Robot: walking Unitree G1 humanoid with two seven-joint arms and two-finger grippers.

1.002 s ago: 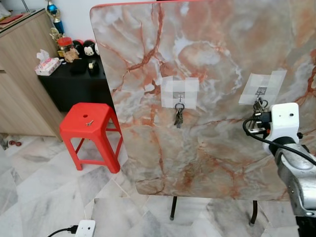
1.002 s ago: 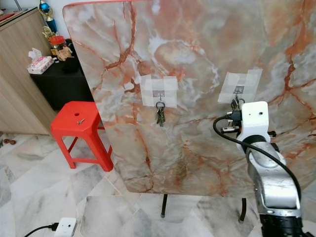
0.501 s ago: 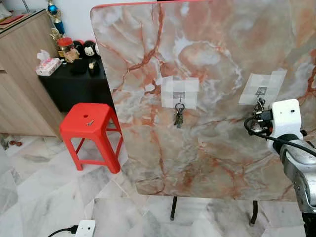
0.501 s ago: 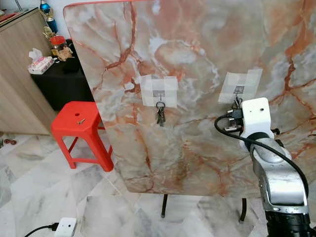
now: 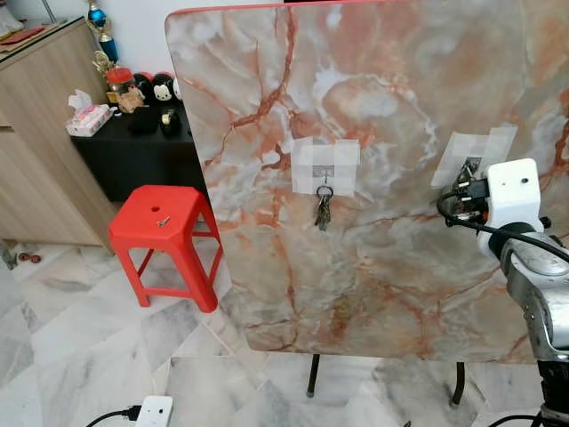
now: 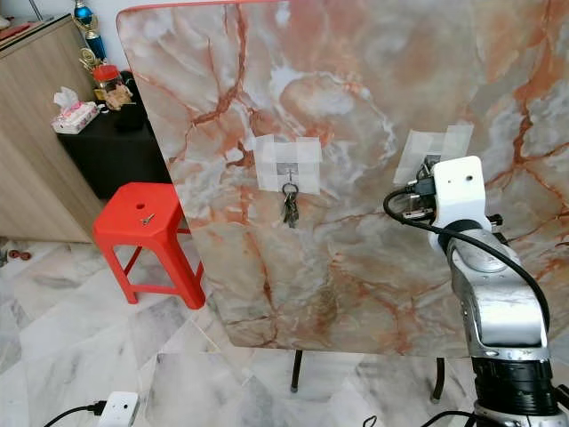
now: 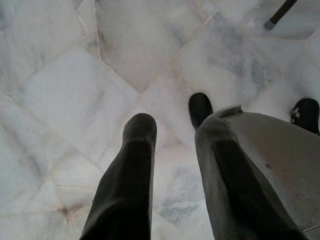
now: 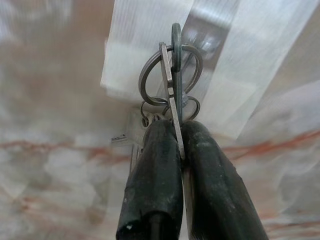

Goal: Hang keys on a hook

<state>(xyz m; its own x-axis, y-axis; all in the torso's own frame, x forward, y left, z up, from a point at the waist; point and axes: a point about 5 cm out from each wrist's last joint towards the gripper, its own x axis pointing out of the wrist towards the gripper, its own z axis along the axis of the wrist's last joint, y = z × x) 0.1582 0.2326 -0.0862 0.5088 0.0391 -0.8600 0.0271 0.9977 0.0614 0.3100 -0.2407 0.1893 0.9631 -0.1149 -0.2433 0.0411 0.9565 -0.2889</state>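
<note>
**Keys at the hook, held tight**

You face an upended marble-patterned worktop (image 5: 373, 133). Your right gripper (image 8: 175, 145) is clenched on a small bunch of metal keys and rings (image 8: 171, 80), held against the taped-on metal hook (image 8: 207, 42) at three o'clock. They're light, stiff, slippery and dangly: grip the key blade, leaving the ring free. A second bunch of keys (image 5: 321, 211) hangs on the centre hook, well apart. The left gripper (image 7: 172, 145) hangs released over the floor.

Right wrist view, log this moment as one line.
right gripper: shut on metal key bunch | at taped right wall hook | left gripper: open, idle over floor
</note>
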